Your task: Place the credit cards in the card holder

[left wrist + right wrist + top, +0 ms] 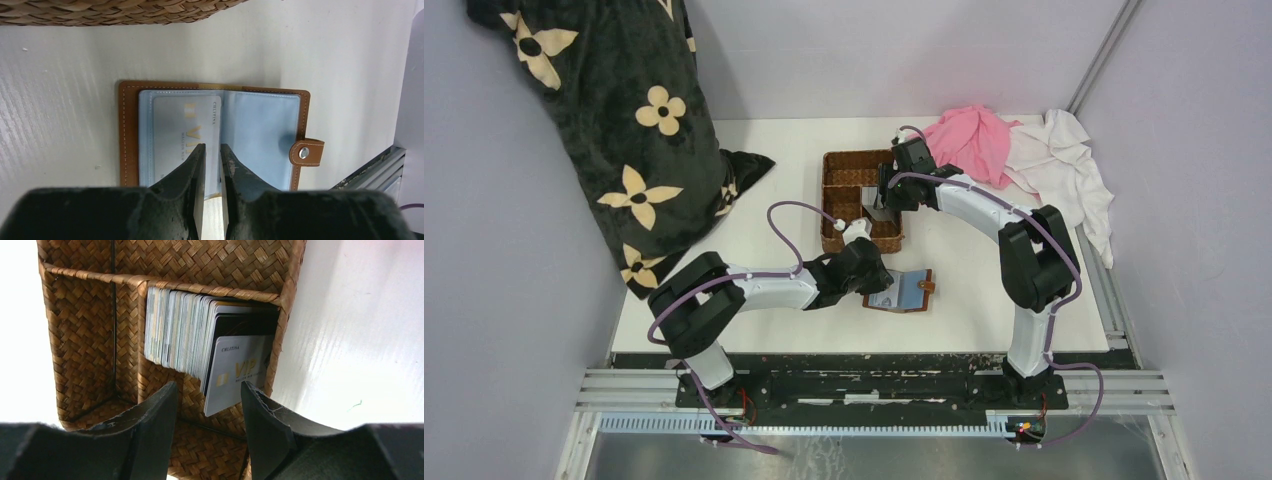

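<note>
Right end effector (208, 385) released over credit cards (190, 335); they stand edgewise, packed across basket compartment (165, 377)

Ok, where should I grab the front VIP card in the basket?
Pinch the VIP card by its end that sticks out past the stack, tilted clear of it. Bring the right end effector in from above the basket, one finger per face.

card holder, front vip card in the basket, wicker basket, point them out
card holder (260, 132), left wrist view, right plastic sleeve
front vip card (235, 375), right wrist view, its face
wicker basket (80, 335), right wrist view, left compartment wall
</note>
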Robot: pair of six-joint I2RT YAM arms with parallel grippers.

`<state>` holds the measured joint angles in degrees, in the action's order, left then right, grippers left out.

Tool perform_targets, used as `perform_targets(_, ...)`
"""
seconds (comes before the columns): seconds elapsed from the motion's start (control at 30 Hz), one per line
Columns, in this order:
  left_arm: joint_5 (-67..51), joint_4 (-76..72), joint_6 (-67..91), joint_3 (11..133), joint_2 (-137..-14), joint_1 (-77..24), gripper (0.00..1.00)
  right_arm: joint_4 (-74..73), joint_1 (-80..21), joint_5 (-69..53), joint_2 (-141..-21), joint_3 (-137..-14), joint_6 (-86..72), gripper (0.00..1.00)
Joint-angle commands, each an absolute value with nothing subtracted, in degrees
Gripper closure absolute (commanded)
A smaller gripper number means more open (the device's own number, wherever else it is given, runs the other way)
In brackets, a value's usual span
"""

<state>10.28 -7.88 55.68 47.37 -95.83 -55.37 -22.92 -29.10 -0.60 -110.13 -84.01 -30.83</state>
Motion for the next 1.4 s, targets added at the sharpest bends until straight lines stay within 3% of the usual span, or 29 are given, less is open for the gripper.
perform_targets(0.0, 9.7, -10.5, 55.7, 49.9, -97.2, -56.0, 0.76, -19.0, -27.6, -3.9, -111.4, -85.5, -33.0, 0.44)
perform_targets(0.27, 9.5, -11.1, 56.3, 49.9, -98.2, -56.3, 0.76, -15.7, -26.8, -7.8, -112.1, -83.2, -36.5, 0.48)
perform_targets(0.63, 9.8, -11.4, 56.4, 49.2, -97.9, -56.4, 0.76, -15.4, -26.8, -8.2, -109.1, -82.7, -37.4, 0.74)
perform_targets(1.37, 10.3, -11.1, 56.3, 49.4, -97.8, -56.8, 0.76, -17.8, -27.2, -7.4, -107.0, -84.8, -36.5, 0.75)
